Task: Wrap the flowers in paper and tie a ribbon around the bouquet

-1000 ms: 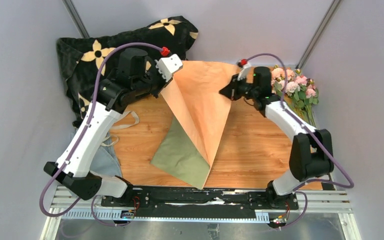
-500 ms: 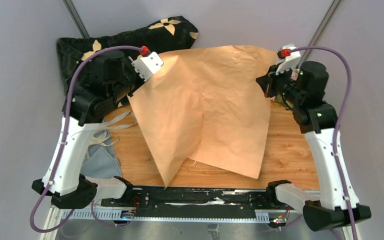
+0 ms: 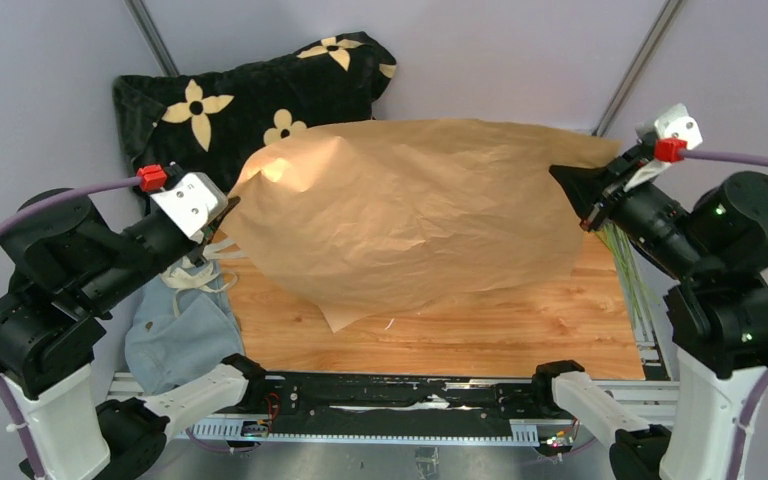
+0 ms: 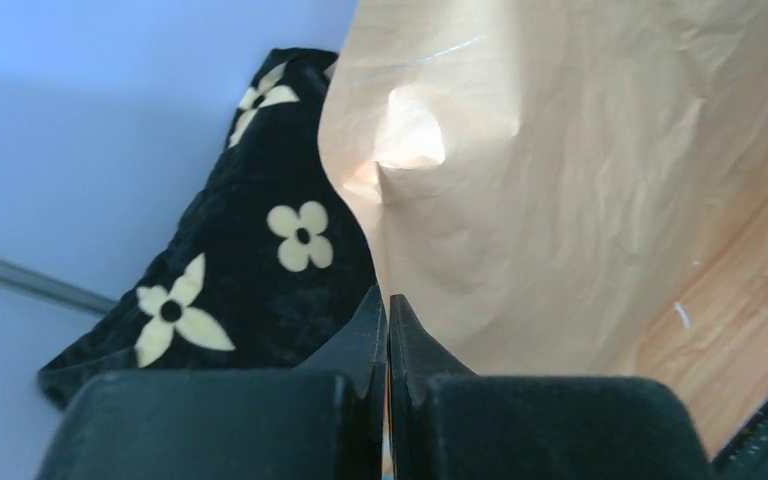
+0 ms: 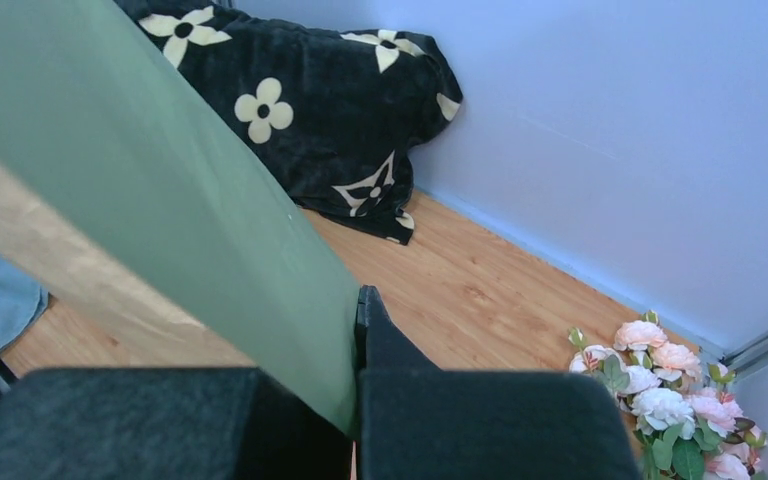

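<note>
Sagging paper [image 3: 410, 220], opposite edges pinched aloft

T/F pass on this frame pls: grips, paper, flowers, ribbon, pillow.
1. The left gripper and the right gripper are both shut on the paper, spread between them. True.
2. The flowers sit inside the paper. False: they lie unwrapped on the table, far right.
3. The pillow is at the back left. True.
4. The ribbon is tied round the stems. False: it lies loose by the cloth, left side.
</note>
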You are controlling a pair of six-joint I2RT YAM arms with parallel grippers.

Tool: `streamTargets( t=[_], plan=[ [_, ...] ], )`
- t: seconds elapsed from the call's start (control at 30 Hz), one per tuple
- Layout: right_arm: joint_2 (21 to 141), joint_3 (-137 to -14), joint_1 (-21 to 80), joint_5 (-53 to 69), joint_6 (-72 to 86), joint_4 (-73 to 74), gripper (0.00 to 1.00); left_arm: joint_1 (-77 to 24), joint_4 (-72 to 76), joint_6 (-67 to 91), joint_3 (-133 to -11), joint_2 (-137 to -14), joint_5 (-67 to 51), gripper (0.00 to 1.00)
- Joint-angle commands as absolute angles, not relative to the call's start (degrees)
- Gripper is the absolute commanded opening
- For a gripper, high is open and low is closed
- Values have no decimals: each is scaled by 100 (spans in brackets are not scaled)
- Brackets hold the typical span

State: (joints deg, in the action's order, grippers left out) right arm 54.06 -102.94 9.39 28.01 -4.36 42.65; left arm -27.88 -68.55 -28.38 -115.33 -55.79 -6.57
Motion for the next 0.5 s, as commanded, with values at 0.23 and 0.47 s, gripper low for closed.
streamTargets(
  t=[0.23,0.47],
  plan=[
    [5645,-11634,993,2622,-343,5248,0,-2513,-7133,-1799,-12089,-5448,-2775,0],
    [6577,-11685,993,2005,-410,5041,0,-2514,-7111,-1849,-12159,-6648,-1777,0]
  ],
)
